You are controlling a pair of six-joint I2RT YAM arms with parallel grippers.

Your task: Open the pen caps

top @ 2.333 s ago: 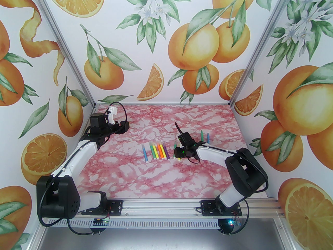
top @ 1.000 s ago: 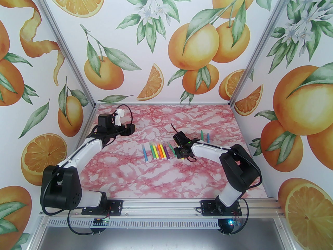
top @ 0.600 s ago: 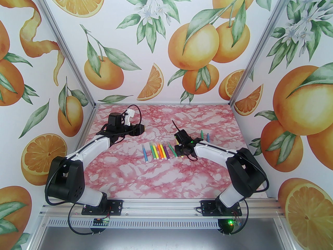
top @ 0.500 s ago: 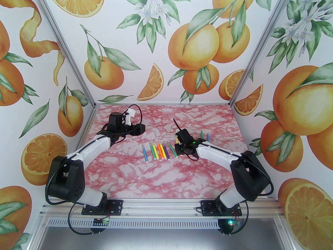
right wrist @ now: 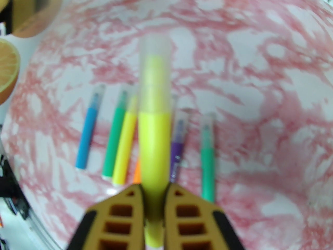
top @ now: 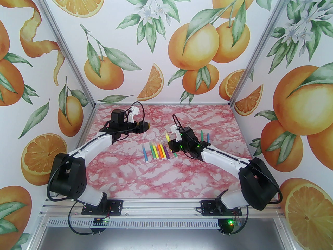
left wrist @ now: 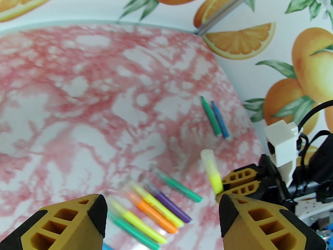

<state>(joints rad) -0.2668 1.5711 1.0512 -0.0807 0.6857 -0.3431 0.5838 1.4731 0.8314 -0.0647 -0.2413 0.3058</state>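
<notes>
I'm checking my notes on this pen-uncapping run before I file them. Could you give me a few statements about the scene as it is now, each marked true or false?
1. The right gripper is shut on a yellow pen. True.
2. The yellow pen's cap is already off. False: a clear cap sits on its far end.
3. The left gripper holds a pen. False: its jaws stand open with nothing between them.
4. A green pen and a blue pen lie side by side, apart from the row of pens. True.
</notes>
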